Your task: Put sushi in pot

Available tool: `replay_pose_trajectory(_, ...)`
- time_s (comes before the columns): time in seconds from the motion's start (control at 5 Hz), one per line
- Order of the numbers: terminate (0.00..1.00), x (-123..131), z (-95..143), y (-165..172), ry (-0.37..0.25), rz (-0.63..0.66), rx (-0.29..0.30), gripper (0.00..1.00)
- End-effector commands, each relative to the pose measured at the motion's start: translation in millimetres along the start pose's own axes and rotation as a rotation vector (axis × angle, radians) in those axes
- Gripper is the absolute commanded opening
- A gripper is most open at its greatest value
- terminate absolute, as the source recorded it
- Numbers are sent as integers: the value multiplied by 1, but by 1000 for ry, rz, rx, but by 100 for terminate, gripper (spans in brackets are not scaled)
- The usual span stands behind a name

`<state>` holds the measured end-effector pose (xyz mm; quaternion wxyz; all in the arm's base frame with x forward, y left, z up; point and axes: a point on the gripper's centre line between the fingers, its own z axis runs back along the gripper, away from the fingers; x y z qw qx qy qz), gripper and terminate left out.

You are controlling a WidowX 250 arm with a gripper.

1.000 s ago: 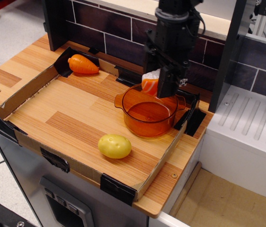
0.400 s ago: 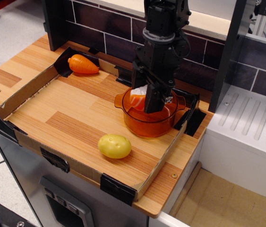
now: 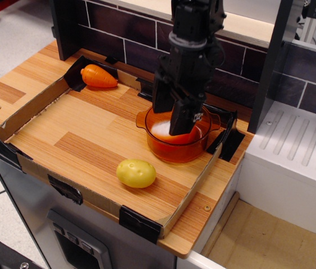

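1. One wooden table [image 3: 45, 126] was present, bordered by one low cardboard rim [image 3: 31, 106] fixed with black tape at the corners; the table's left edge was cut off by the frame.
2. One dark brick-pattern back wall [image 3: 118, 33] stood behind the table, and one white ridged unit [image 3: 298, 151] stood to its right (its right part cut off by the frame edge).
3. One black robot arm descended from the top of the frame, its upper part cut off; its gripper [image 3: 174, 126] was lowered into the pot's mouth.
4. One pot [image 3: 177, 147], translucent orange, stood near the right rear corner of the table. One side handle was visible on its left; the right one was also visible.
5. One yellow potato [image 3: 136, 173] lay in front of the pot, apart from it, near the front rim.
6. One orange carrot [image 3: 98, 77] lay in the rear left corner, well apart from everything else.
7. One sushi [image 3: 162, 128] was counted, seen only as a pale white patch inside the pot beside the black fingers [image 3: 180, 117]; its orange striped side could not be made out.
8. The fingers appeared spread somewhat, but whether they gripped the sushi or merely touched it could not be told (the pot wall and finger bodies obscured the contact).
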<state>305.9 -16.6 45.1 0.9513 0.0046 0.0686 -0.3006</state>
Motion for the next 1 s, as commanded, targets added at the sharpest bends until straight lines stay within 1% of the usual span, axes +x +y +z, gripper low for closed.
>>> replay_pose_trajectory(0.0,0,0,39,6,-80,9,34,100)
replay_pose_trajectory(0.2,0,-12,77,6,-145,20,28,100)
replay_pose_trajectory(0.4,0,-29,109,13,-210,43,4,100)
replay_pose_trajectory(0.6,0,-29,109,13,-210,43,4,100)
replay_pose_trajectory(0.8,100,-29,109,13,-210,43,4,100)
